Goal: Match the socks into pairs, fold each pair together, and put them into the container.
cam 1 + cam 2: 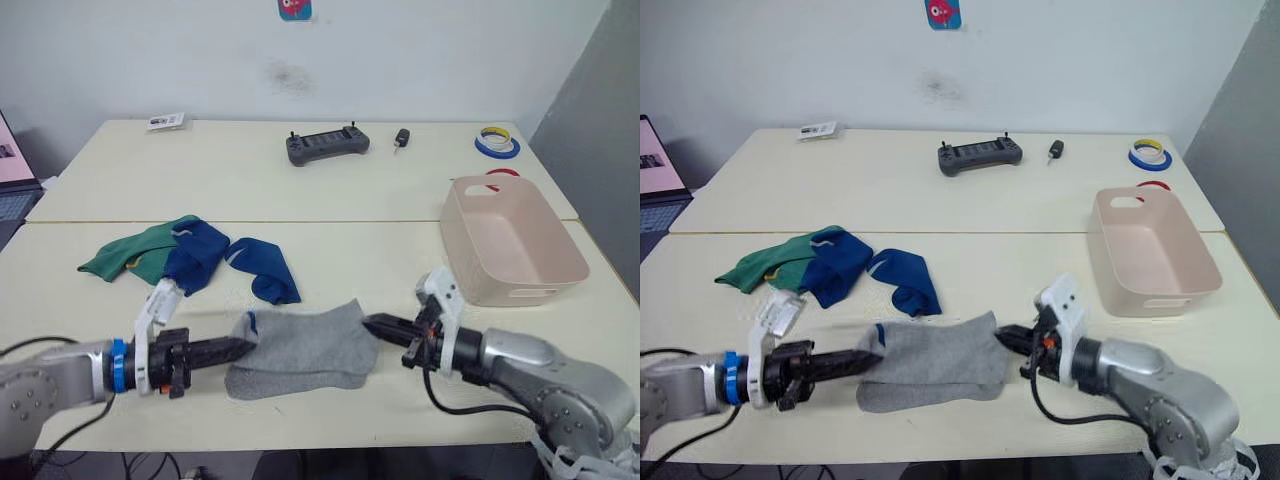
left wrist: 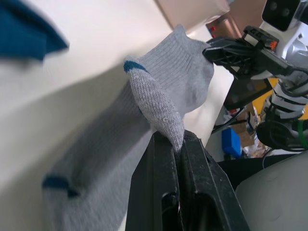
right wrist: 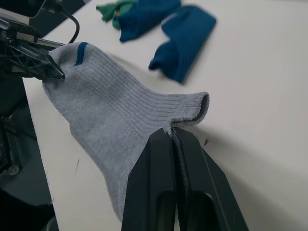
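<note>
A light grey sock with blue trim (image 1: 300, 345) is stretched just above the table's front edge. My left gripper (image 1: 247, 347) is shut on its left end and my right gripper (image 1: 371, 325) is shut on its cuff at the right. A second grey sock (image 1: 290, 382) lies under it, partly hidden. Behind, two royal blue socks (image 1: 262, 266) (image 1: 195, 255) lie beside a green sock with yellow marks (image 1: 130, 255). The pale pink container (image 1: 545, 272) stands empty at the right.
A dark grey handheld controller (image 1: 325, 146), a small black key fob (image 1: 401, 139) and tape rolls (image 1: 497, 142) lie at the far side. A white card (image 1: 165, 121) is at the far left, a laptop (image 1: 15, 190) beyond the left edge.
</note>
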